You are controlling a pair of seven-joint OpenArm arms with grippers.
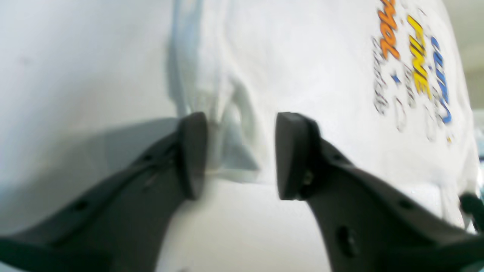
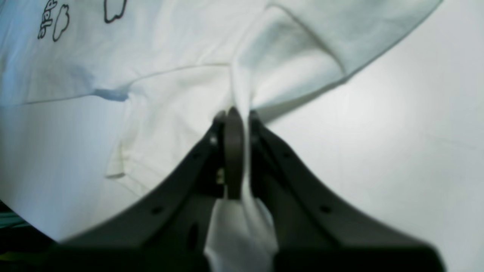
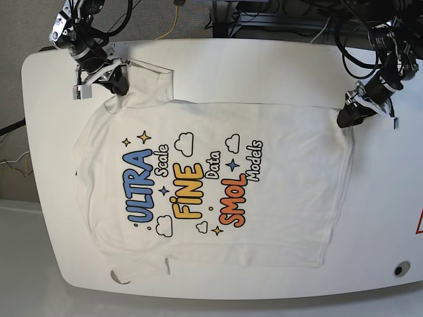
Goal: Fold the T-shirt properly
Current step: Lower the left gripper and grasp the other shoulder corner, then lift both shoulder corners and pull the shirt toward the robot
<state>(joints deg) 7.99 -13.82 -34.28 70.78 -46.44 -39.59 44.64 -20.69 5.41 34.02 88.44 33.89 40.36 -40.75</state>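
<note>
The white T-shirt lies spread flat on the white table, print side up, with "ULTRA", "FINE" and "SMOL" readable. At the shirt's far left, my right gripper is shut on a bunched fold of the cloth by a sleeve; the right wrist view shows the fabric pinched between the right gripper jaws. My left gripper sits at the shirt's far right corner. In the left wrist view the left gripper jaws stand apart around a raised fold at the T-shirt edge.
Cables and arm bases crowd the back edge of the table. A small round hole sits near the front right corner, and a red mark shows at the right edge. The table's front edge runs just below the shirt.
</note>
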